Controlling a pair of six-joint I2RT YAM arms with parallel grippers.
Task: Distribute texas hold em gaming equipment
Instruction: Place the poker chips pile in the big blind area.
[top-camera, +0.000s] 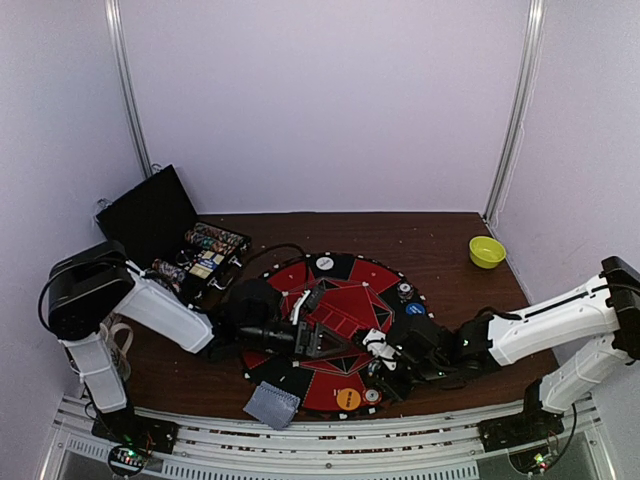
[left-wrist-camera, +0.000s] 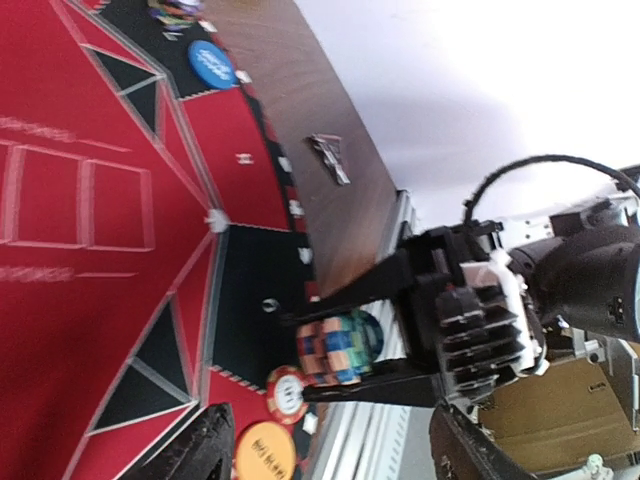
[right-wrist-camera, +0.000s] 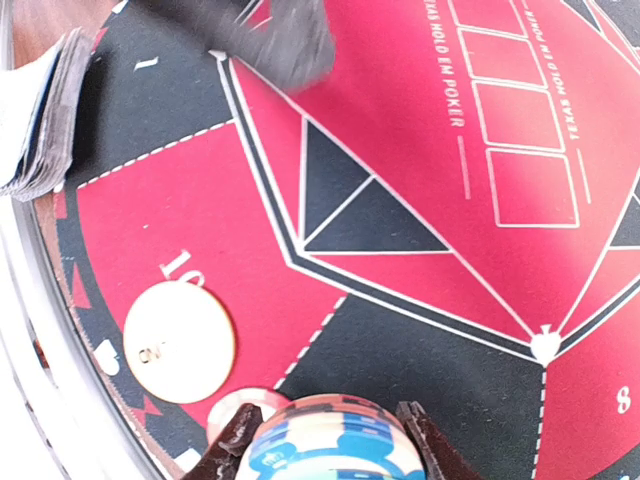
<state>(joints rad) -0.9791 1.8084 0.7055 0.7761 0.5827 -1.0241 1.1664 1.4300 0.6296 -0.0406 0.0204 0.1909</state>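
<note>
On the round red and black poker mat (top-camera: 345, 300), my right gripper (top-camera: 380, 352) (right-wrist-camera: 330, 425) is shut on a short stack of striped-edge poker chips (right-wrist-camera: 330, 445) (left-wrist-camera: 338, 350), held just above the mat's near black segment. A single red and white chip (left-wrist-camera: 288, 393) (right-wrist-camera: 232, 408) lies beside it, next to the orange button (top-camera: 348, 397) (left-wrist-camera: 265, 455). My left gripper (top-camera: 322, 340) (left-wrist-camera: 328, 425) stands open over the mat's middle, with nothing between its fingers. The blue button (top-camera: 415, 310) (left-wrist-camera: 212, 65) and white button (top-camera: 324, 264) lie on the mat's edge. A stack of grey-blue cards (top-camera: 272, 403) (right-wrist-camera: 40, 110) sits at the near edge.
An open black chip case (top-camera: 160, 215) with rows of chips (top-camera: 208, 248) stands at the back left. A yellow bowl (top-camera: 487, 251) sits at the back right. Another small chip stack (top-camera: 405, 292) rests near the blue button. A metal rail (top-camera: 330, 435) runs along the near edge.
</note>
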